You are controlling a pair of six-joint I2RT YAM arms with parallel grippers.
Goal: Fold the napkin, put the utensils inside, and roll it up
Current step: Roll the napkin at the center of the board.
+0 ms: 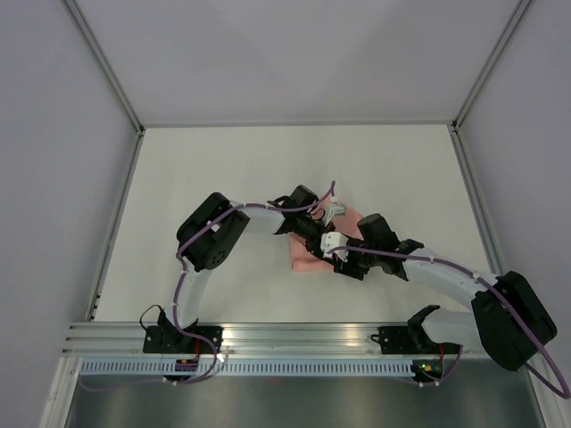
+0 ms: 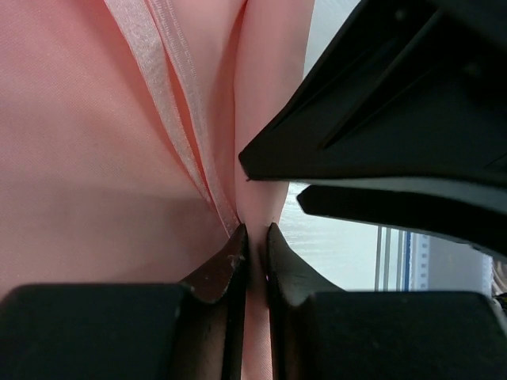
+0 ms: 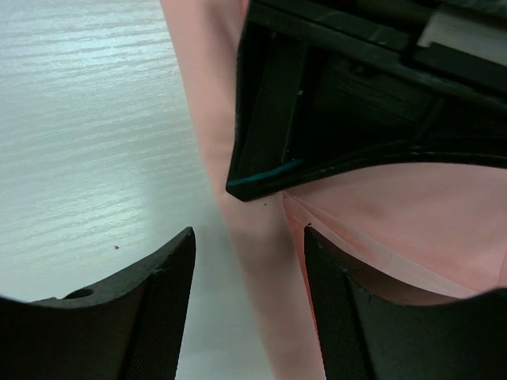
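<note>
The salmon-pink napkin (image 1: 305, 257) lies folded in the middle of the table, mostly under both grippers. In the left wrist view the napkin (image 2: 95, 158) fills the left side, and my left gripper (image 2: 255, 231) is shut, pinching a raised fold of it. My left gripper (image 1: 312, 230) meets my right gripper (image 1: 341, 257) over the cloth. In the right wrist view my right gripper (image 3: 247, 233) is open, its fingers on either side of a long pink edge of the napkin (image 3: 261, 293), not gripping it. The utensils are hidden or out of view.
The white table (image 1: 223, 178) is enclosed by grey walls with metal frame posts. An aluminium rail (image 1: 294, 337) runs along the near edge by the arm bases. Each gripper's black body crowds the other's wrist view, the right one (image 2: 396, 103) and the left one (image 3: 356, 95).
</note>
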